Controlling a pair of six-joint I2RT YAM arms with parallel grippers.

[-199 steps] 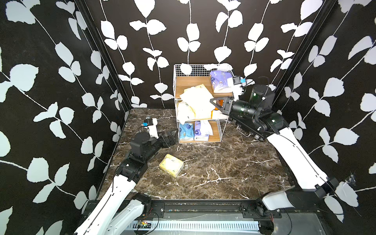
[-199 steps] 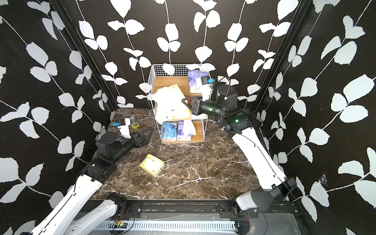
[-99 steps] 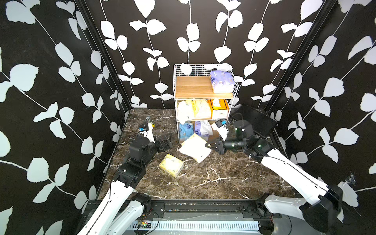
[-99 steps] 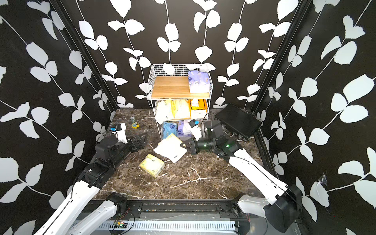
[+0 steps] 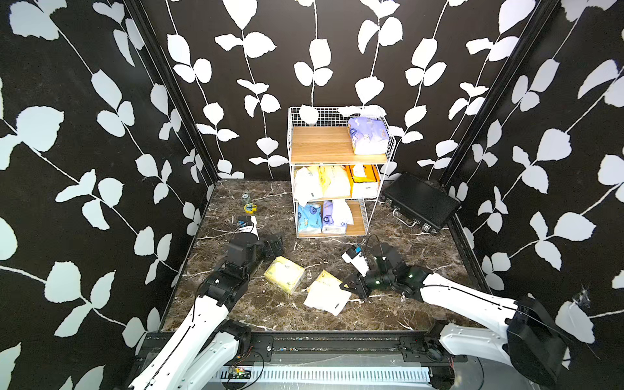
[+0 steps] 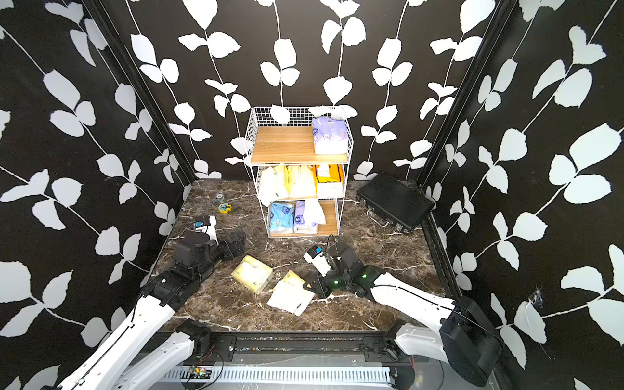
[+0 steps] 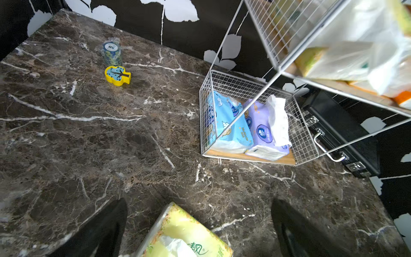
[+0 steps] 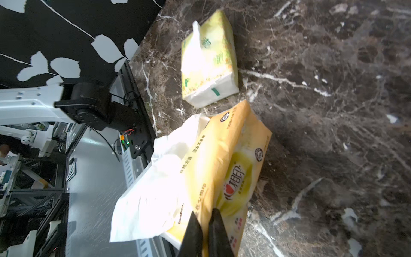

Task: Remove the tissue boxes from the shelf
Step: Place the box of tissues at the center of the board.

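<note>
Two pincers over a dark marble tabletop (image 5: 270,310); we count eight tissue packs in all, two off the shelf (image 5: 320,148) and six on it. The right pincer (image 8: 205,231) is clenched on the wrapper of one yellow tissue pack (image 8: 224,155), a loose white sheet of wrapping (image 8: 155,189) spread beside it; whether the pack rests on the marble or hangs just above it we cannot tell. One yellow-green tissue pack (image 5: 284,273) lies flat on the marble between the two pincers, just beside the left pincer (image 5: 275,244), whose jaws stand wide apart and grasp nothing; in the left wrist view the same pack shows between its two black fingers (image 7: 106,224), apart from both. The one three-tier white wire shelf stands beyond both pincers, near the left, farther from the right; its top board carries one upper lavender pack (image 5: 368,136); its middle board three: one white-wrapped pack (image 5: 305,184), one pale yellow pack (image 5: 334,180) and one orange-and-white box (image 5: 364,182); its bottom board two: one light blue pack (image 7: 231,131) and one lower lavender pack (image 7: 260,135), a white sheet (image 7: 278,120) standing out of it. One black case (image 5: 420,202) lies beyond the right pincer, beside the shelf; one stack of poker chips (image 7: 111,52) and one yellow tree-shaped block (image 7: 117,75) sit just beside each other, well beyond the left pincer.
</note>
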